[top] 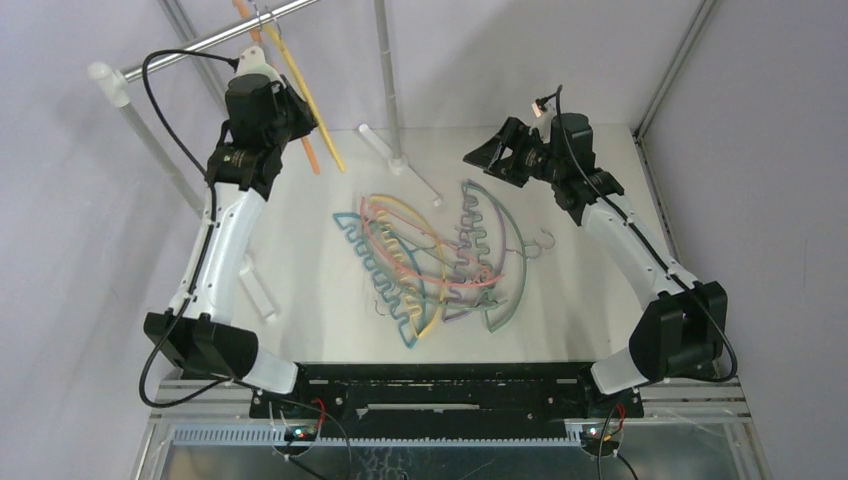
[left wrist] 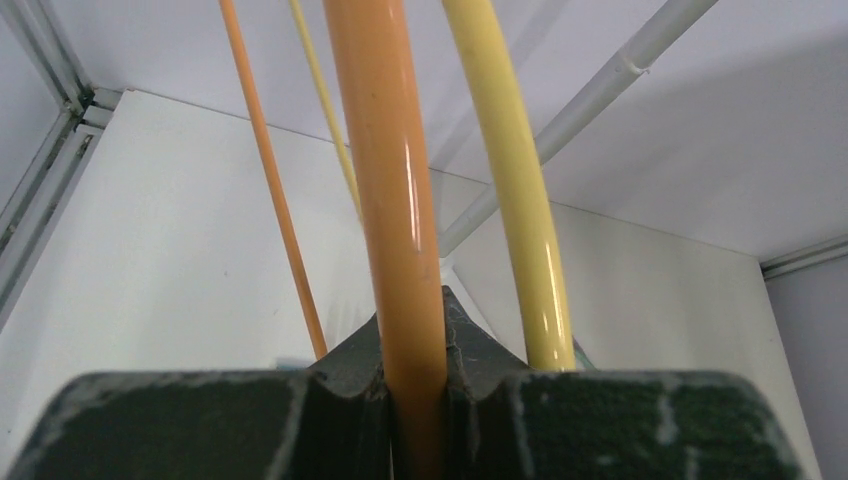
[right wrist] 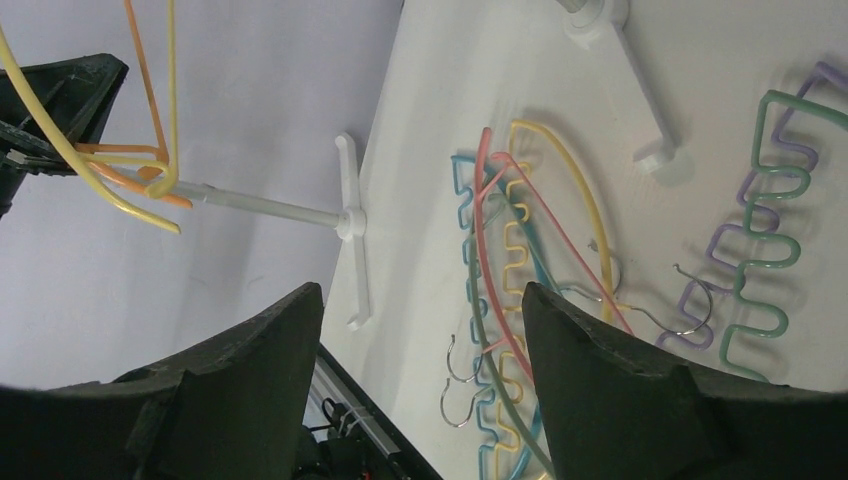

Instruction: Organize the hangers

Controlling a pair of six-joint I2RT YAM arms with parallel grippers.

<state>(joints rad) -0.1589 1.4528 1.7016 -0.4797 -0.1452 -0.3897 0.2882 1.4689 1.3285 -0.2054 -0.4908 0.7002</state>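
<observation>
A thin orange plastic hanger (left wrist: 385,180) is clamped in the left pincer (left wrist: 415,345) at the silver metal rail (top: 200,40), over the tabletop's (top: 580,310) far-left corner. It could be dropped by a skewed release. The right pincer (right wrist: 420,300) is spread wide, empty.

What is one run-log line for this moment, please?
left fingers: shut on orange hanger by rail | yellow hanger: beside it | right fingers: open, empty, above table | other hangers: piled on table

White table (top: 585,315) enclosed by pale lilac walls (top: 60,250).
</observation>
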